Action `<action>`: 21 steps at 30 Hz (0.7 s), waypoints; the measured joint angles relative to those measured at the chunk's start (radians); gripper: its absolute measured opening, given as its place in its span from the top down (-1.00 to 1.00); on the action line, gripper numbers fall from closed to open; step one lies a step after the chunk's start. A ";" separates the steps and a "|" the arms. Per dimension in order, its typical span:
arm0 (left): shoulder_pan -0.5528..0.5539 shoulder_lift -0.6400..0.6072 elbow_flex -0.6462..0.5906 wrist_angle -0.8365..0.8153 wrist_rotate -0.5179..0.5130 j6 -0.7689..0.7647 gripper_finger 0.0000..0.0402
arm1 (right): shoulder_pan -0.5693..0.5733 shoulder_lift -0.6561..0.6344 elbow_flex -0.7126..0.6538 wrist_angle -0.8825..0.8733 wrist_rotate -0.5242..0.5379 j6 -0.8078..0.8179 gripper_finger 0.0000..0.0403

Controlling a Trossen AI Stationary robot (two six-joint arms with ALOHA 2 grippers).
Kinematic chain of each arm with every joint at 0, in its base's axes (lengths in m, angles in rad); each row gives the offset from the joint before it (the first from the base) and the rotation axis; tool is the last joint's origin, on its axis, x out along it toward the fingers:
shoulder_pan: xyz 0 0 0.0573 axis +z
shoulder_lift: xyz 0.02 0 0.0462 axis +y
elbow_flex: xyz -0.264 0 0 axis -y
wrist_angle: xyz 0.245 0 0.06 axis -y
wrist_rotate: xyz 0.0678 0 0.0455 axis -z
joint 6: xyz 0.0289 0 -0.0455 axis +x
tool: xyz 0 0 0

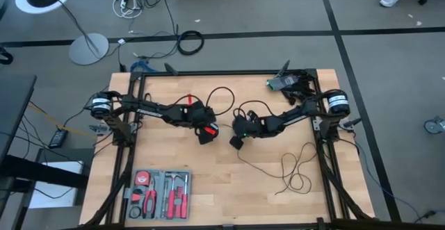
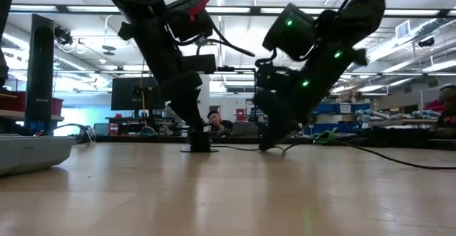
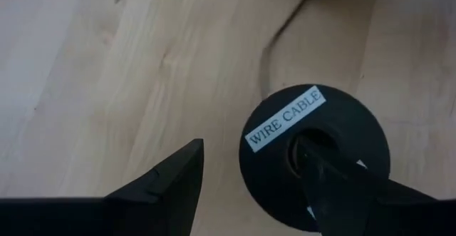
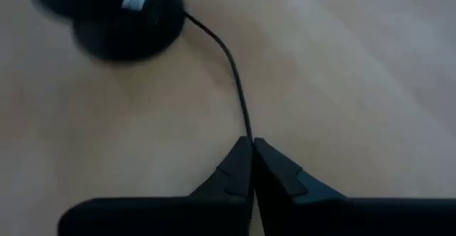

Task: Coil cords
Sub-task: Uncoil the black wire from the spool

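Observation:
The cord is a thin black wire whose loose loops [image 1: 295, 171] lie on the table's near right part. It ends at a round black disc [image 3: 342, 122] labelled "WIRE CABLE", which lies flat mid-table [image 2: 198, 149]. My left gripper [image 1: 207, 133] stands over the disc with its fingers apart [image 3: 246, 145]. My right gripper [image 1: 236, 142] is just right of it, shut on the wire [image 4: 249, 142] a short way from the disc [image 4: 128, 33]. My left gripper has one finger [image 3: 335, 182] stuck into the disc's centre hole [image 3: 299, 147], slanting down from the table's left. The other finger [image 3: 167, 186] stands outside the rim, apart from it. The disc lies flat on the table. My right gripper pinches the thin wire [image 4: 247, 125] between its fingertips, a short stretch away from the disc. The fingers slant down from the table's right, their tips at the tabletop. Ahead of them the wire runs in a gentle curve to the disc's edge [image 4: 187, 16].
A grey tool tray [image 1: 158, 194] with red-handled tools sits at the table's near left. A dark device [image 1: 288, 83] lies at the far right corner. Bare wood shows between the grippers and the near edge.

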 joint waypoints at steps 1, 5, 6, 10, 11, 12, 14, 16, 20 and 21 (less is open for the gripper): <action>0.000 0.000 0.000 -0.001 0.000 0.000 -0.14 | 0.010 -0.012 -0.001 -0.025 -0.003 0.003 0.95; 0.000 0.000 0.000 0.000 0.002 0.000 -0.14 | 0.063 -0.072 -0.004 -0.149 -0.019 0.038 0.98; 0.000 0.000 0.000 0.001 0.005 -0.001 -0.14 | 0.079 -0.088 -0.004 -0.189 -0.016 0.063 0.98; 0.000 0.000 0.000 0.000 0.005 -0.005 -0.14 | 0.149 -0.146 -0.004 -0.320 0.010 0.157 0.99; 0.000 0.000 0.000 0.000 0.005 -0.005 -0.14 | 0.171 -0.159 -0.004 -0.346 0.011 0.186 0.99; 0.000 0.000 0.000 -0.004 0.005 -0.007 -0.14 | 0.195 -0.173 -0.004 -0.376 0.009 0.211 0.99; 0.000 0.000 0.000 -0.006 0.005 -0.008 -0.14 | 0.249 -0.200 -0.003 -0.419 0.001 0.267 0.99; 0.000 0.000 0.000 -0.009 0.005 -0.008 -0.14 | 0.307 -0.220 -0.003 -0.466 0.001 0.332 0.99; 0.000 0.000 0.000 -0.014 0.006 -0.009 -0.14 | 0.425 -0.263 -0.002 -0.564 0.003 0.498 1.00; 0.000 0.000 0.000 -0.020 0.006 -0.009 -0.14 | 0.454 -0.273 -0.002 -0.593 0.003 0.545 1.00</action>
